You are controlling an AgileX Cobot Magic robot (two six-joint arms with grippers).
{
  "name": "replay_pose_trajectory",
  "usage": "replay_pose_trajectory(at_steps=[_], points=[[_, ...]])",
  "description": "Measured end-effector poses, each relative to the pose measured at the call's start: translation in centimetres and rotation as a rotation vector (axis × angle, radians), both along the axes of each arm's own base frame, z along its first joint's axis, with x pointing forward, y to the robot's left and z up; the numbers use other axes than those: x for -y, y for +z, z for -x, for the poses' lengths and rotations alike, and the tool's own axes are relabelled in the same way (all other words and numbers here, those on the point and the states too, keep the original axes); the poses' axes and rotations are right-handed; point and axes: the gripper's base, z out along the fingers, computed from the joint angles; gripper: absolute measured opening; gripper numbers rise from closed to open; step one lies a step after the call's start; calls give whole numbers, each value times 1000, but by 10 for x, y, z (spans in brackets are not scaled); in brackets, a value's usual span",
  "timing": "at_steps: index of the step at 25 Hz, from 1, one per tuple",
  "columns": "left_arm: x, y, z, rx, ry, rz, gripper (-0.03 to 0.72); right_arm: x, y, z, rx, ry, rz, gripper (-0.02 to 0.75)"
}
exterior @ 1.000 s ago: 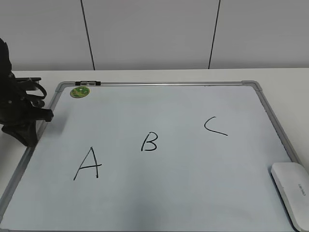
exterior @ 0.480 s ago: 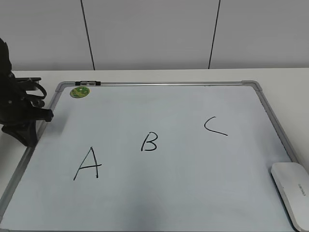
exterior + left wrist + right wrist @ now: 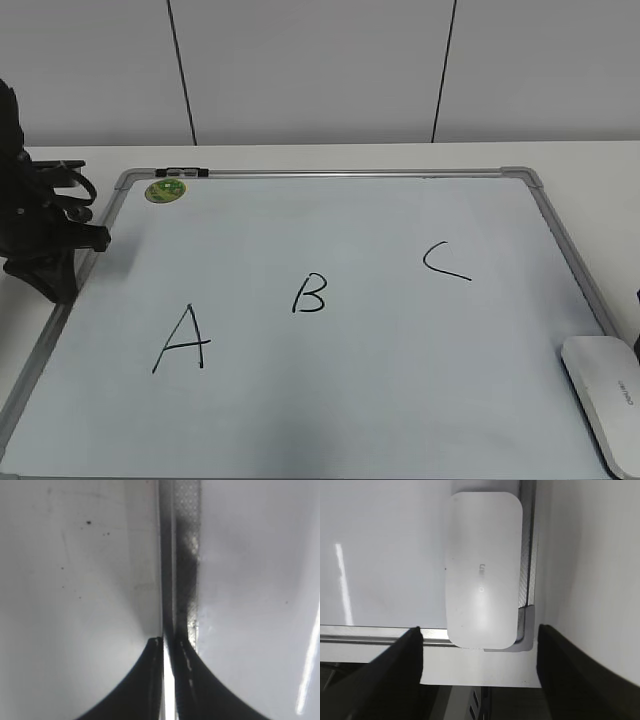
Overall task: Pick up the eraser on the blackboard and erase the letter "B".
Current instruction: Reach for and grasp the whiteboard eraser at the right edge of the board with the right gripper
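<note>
The whiteboard [image 3: 340,200] lies flat on the table, with a black "A" [image 3: 182,340], the letter "B" [image 3: 309,293] and a "C" [image 3: 445,262] on it. The eraser [image 3: 603,395] lies on the board's front right corner, white side up. In the right wrist view the eraser [image 3: 482,565] lies lengthwise over that corner, and my right gripper [image 3: 479,630] is open above its near end, one finger on each side. My left gripper [image 3: 167,642] is shut and empty over the board's left frame [image 3: 185,555]. The left arm [image 3: 40,240] stands at the left.
A round green sticker [image 3: 165,190] and a black clip [image 3: 183,173] are at the board's top left. A grey corner cap [image 3: 527,625] lies beside the eraser. The table's front edge [image 3: 480,684] is just beyond the board's corner. A white wall stands behind.
A dark sliver of the right arm has come in at the right edge of the exterior view, above the eraser. The left arm, eraser and letters have not moved.
</note>
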Motion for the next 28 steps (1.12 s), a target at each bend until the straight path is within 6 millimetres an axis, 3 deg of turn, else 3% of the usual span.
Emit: replay_pose_trajectory(at_steps=[8,28], points=[[0,0,0,0,0,0,26,-1,-12,-10,-25,-4,-4,635],[0,0,0,0,1,0,27,-4,-73,-45,-131,-16,4,642]])
